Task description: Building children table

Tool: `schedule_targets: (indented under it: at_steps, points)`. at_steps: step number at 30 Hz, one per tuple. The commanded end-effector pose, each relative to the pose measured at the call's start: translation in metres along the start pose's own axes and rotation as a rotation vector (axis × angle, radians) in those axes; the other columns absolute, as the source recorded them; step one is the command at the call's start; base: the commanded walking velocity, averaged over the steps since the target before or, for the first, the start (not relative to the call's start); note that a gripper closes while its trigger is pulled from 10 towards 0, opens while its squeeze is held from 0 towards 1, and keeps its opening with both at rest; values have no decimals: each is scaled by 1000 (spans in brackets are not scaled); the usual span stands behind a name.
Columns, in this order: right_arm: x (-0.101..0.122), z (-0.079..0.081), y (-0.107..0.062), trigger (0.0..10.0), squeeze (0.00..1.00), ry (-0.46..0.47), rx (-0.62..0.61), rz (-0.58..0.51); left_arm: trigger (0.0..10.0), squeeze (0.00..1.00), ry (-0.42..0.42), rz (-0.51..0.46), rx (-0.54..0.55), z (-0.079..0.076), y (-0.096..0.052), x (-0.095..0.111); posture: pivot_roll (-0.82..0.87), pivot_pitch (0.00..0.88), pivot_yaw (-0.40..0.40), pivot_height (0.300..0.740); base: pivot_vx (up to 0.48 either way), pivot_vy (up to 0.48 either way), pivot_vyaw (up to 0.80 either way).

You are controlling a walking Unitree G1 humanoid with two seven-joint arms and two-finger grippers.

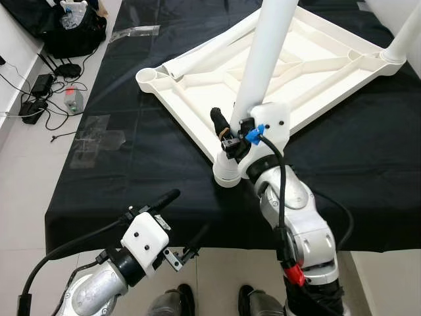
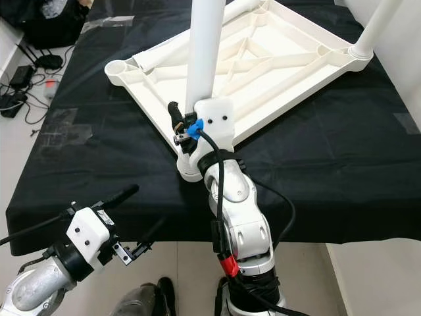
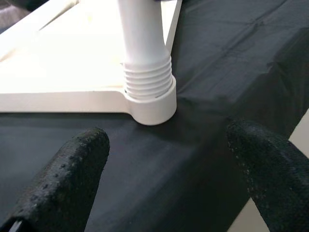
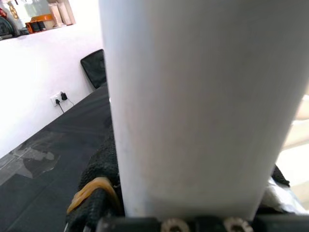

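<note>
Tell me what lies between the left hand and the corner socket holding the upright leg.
Only bare black cloth. In the left wrist view, the open left hand faces the corner socket and the threaded leg, with nothing between.

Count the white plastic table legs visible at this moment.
3: one upright white plastic table leg in the near corner socket, gripped by the right gripper; one upright at the far-right corner; one lying on the upturned tabletop. Others may be out of frame.

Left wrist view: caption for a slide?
Threaded white table leg seated in the tabletop's corner socket, framed by open end effector fingers.
</note>
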State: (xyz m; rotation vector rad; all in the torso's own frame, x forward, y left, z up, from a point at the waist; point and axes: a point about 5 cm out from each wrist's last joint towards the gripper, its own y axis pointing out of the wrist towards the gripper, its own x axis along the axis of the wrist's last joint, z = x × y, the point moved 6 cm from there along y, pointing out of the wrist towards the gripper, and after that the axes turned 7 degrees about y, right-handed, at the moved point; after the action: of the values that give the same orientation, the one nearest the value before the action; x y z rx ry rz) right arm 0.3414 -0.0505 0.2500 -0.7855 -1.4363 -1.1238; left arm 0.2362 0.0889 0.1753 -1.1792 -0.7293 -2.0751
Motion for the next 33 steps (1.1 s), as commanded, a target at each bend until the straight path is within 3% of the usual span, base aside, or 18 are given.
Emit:
schedule_targets:
  at_steps: [1,10,15,20,26,28,32,33]
  points:
    - [-49,-13,-7,10000,0,-64,-46,171,10000,0,-4,19,-2,-1,-2,-7,30,229,38,740,0,0,0]
    - [-49,-9,-10,10000,0,-106,-17,155,10000,0,-4,13,-5,-2,-2,-8,27,230,37,740,0,0,0]
    - [-47,2,-9,10000,0,-191,71,150,10000,0,-6,5,-5,-4,-2,-6,22,239,31,740,0,0,0]
    - [-50,6,-7,10000,0,-205,113,169,10000,0,-7,0,-5,-5,-1,-6,19,243,24,740,0,0,0]
    - [-54,6,-6,10000,0,-191,134,205,10000,0,-8,-2,-4,-5,-1,-6,15,248,20,740,0,0,0]
    - [-59,6,-3,10000,0,-130,171,272,10000,0,-9,-6,-1,-6,-1,-4,11,256,14,740,0,0,0]
    - [-62,7,-2,10000,0,-99,189,301,10000,0,-9,-7,0,-6,-1,-4,11,256,14,740,0,0,0]
    - [-63,5,1,10000,0,-37,210,333,10000,0,-11,-7,-1,-7,-2,-3,12,258,7,740,0,0,0]
